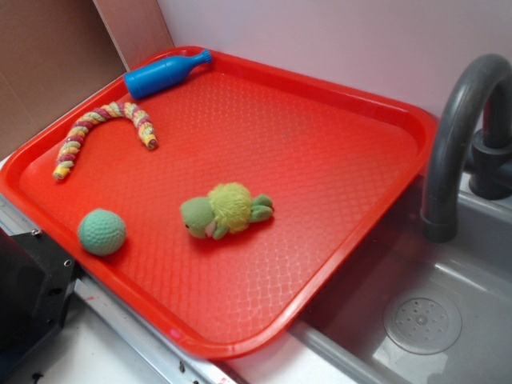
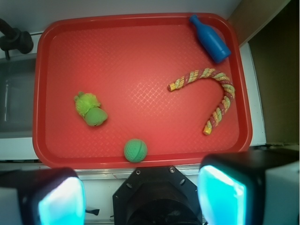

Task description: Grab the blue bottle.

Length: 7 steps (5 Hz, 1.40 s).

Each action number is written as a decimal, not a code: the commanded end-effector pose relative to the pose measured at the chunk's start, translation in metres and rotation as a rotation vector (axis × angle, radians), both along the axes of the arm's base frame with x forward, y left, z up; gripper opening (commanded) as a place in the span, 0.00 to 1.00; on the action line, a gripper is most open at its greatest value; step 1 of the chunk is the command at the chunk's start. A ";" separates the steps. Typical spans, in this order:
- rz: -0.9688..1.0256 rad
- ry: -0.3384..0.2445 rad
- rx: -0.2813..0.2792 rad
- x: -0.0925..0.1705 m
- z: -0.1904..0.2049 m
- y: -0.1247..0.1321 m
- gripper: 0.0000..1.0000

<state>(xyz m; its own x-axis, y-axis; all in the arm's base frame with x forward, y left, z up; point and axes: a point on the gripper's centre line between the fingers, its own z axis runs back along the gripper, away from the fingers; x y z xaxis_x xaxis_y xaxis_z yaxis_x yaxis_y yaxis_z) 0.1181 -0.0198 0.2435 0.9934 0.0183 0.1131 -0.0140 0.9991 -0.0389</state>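
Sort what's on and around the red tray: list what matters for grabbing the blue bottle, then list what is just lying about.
Belongs to the job:
- blue bottle, lying on its side in a corner of the tray
- hand, open, back from the tray's edge, holding nothing

Just lying about:
- red tray
- striped rope
- plush turtle
- green ball
- sink faucet

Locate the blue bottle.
The bottle lies in the tray's far corner in the exterior view, top right in the wrist view, just beyond the rope.
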 end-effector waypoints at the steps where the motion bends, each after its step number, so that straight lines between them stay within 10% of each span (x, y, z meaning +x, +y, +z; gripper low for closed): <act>1: 0.000 0.000 0.000 0.000 0.000 0.000 1.00; 2: -0.122 -0.052 -0.064 0.021 -0.018 0.019 1.00; 6: -0.340 -0.080 0.265 0.120 -0.105 0.095 1.00; 7: -0.369 -0.054 0.264 0.137 -0.124 0.113 1.00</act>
<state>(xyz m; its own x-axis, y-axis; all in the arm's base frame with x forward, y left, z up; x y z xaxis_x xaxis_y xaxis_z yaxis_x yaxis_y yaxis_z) 0.2463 0.0866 0.1007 0.9240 -0.3754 0.0732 0.3573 0.9155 0.1849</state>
